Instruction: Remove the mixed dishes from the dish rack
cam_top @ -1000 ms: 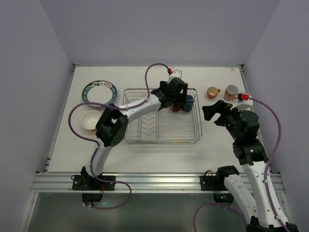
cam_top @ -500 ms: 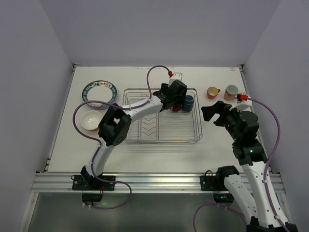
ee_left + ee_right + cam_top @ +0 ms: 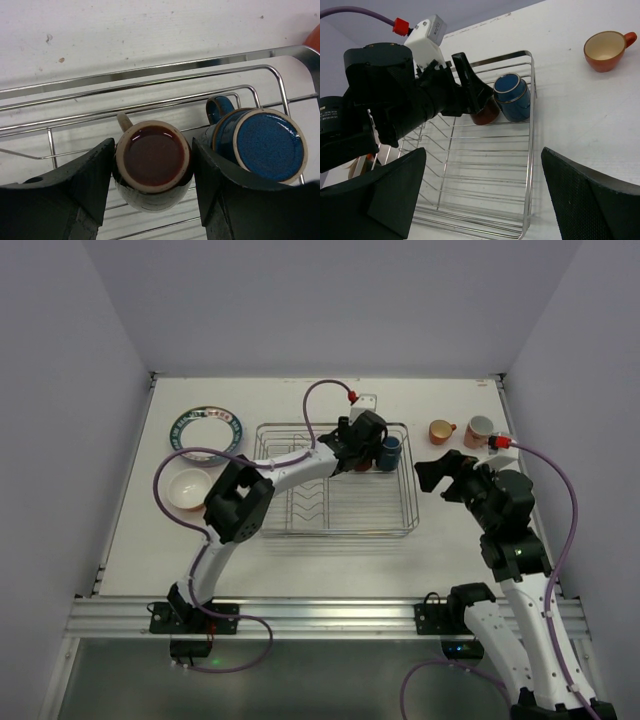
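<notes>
The silver wire dish rack (image 3: 412,510) stands mid-table. In its far right corner stand a maroon mug (image 3: 364,461) and a blue mug (image 3: 391,449), side by side. My left gripper (image 3: 366,457) reaches over the rack. In the left wrist view its two black fingers (image 3: 95,175) press either side of the maroon mug (image 3: 152,162), which rests on the rack wires (image 3: 150,72). The blue mug (image 3: 270,145) is just to the right. My right gripper (image 3: 432,475) hangs open and empty right of the rack, and its wrist view shows both mugs (image 3: 512,96).
An orange mug (image 3: 441,430) and a pink mug (image 3: 480,428) stand on the table at the far right. A dark-rimmed white plate (image 3: 207,430) and an orange bowl with a white inside (image 3: 187,490) lie left of the rack. The rack's zigzag dividers (image 3: 310,502) hold nothing.
My left gripper has moved down a little and now sits around the maroon mug. The right arm has barely moved.
</notes>
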Robot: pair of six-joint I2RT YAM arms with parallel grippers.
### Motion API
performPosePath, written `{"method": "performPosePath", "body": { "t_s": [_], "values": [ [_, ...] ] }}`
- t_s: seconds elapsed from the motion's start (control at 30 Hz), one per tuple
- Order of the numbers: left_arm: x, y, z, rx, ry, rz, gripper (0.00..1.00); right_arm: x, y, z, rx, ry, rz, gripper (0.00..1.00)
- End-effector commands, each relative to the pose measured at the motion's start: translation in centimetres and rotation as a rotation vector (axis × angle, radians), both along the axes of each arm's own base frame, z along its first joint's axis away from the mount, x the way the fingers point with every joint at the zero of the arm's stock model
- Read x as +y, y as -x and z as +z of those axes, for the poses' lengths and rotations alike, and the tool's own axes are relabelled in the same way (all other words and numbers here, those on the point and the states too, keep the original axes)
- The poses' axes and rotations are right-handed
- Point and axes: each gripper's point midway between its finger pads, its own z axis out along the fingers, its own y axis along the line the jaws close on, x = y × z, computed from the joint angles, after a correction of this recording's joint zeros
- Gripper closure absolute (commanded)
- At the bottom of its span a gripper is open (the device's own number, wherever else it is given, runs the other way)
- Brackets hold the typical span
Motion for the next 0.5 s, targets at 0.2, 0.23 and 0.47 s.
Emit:
{"method": "performPosePath", "body": {
  "t_s": [0.2, 0.23, 0.47],
  "values": [
    [2.0, 1.1, 8.3, -0.147, 0.107, 0.074, 1.0, 0.6, -0.4, 0.5, -0.042, -0.004, 0.038, 0.01],
    [2.0, 1.4, 9.0, -0.156, 0.114, 0.067, 1.0, 0.7, -0.4, 0.6, -0.045, -0.005, 0.039, 0.01],
    [1.1, 4.9, 16.1, -0.199, 0.31, -0.098, 1.0, 1.1, -0.6, 0.3, -0.061, -0.022, 0.058, 0.01]
  ]
}}
